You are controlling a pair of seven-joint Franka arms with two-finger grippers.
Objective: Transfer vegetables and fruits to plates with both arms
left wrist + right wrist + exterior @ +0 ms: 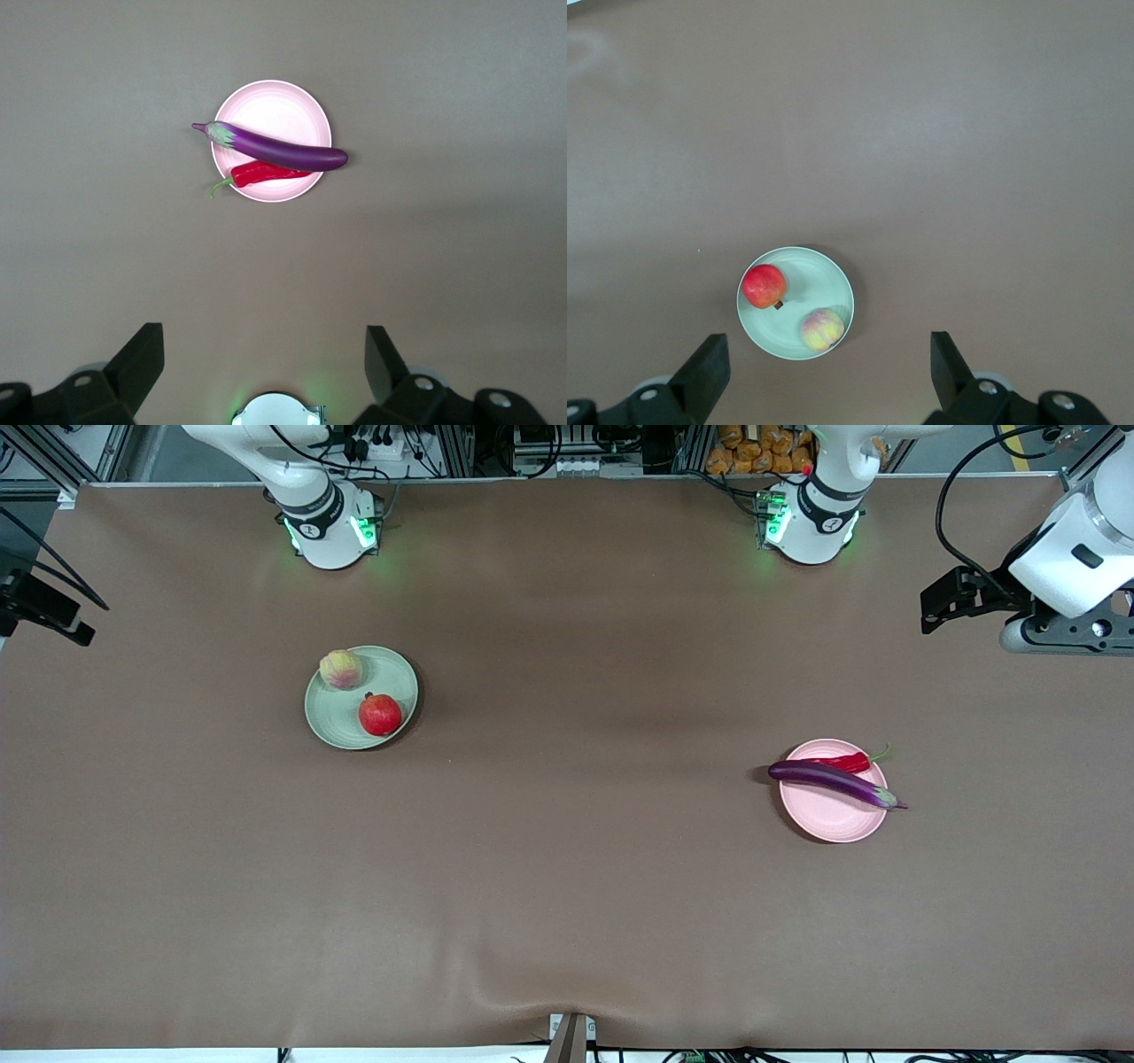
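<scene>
Currently I see the pale green plate (341,722) at left of centre in the front view, carrying the peach (340,670) and the deep-red fruit (380,715). Lower right, the pale pink plate (833,815) holds the eggplant (833,781), laid across it with both ends past the rim, and the chili pepper (840,763) touching it. My left end effector (266,363) and right end effector (828,367) each hang high above the counter (567,868), fingers spread, gripping nothing.

Peach (340,669) and red fruit (380,714) on green plate (332,710); eggplant (831,780), chili (842,762) on pink plate (833,819).
</scene>
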